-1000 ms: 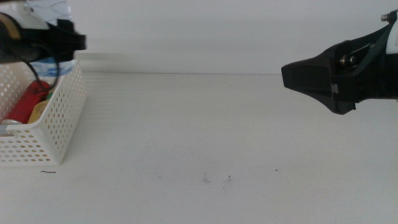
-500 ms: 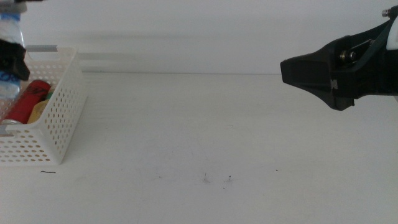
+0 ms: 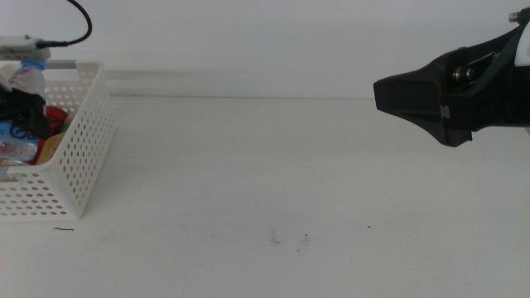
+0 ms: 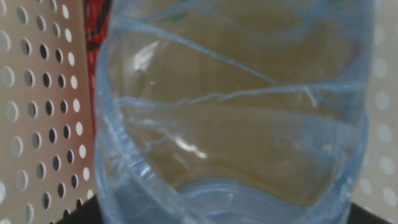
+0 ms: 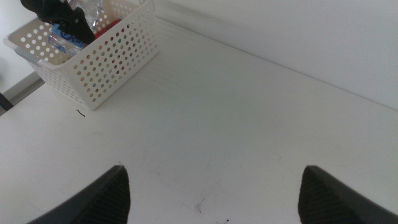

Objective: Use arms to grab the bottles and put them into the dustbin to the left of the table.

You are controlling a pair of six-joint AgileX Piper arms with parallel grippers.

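Observation:
The white perforated dustbin (image 3: 76, 170) stands at the table's left edge. My left gripper (image 3: 22, 113) is down inside it, shut on the clear water bottle (image 3: 25, 80), whose blue label (image 3: 15, 132) shows below the jaws. That bottle (image 4: 236, 118) fills the left wrist view, with the bin's wall (image 4: 37, 124) behind it. A red can (image 3: 56, 116) and a yellowish bottle (image 3: 52, 147) lie in the bin beside it. My right gripper (image 3: 406, 95) hangs open above the table's right side, its jaws wide apart (image 5: 211, 193) with nothing between them.
The white table (image 3: 273, 174) carries only a few dark specks (image 3: 290, 238) near the front. The right wrist view shows the dustbin (image 5: 106, 59) far off, with the left gripper (image 5: 59, 12) and bottle in it.
The left gripper has come down from above the bin's rim into the bin, carrying the water bottle. The right gripper has stayed in place.

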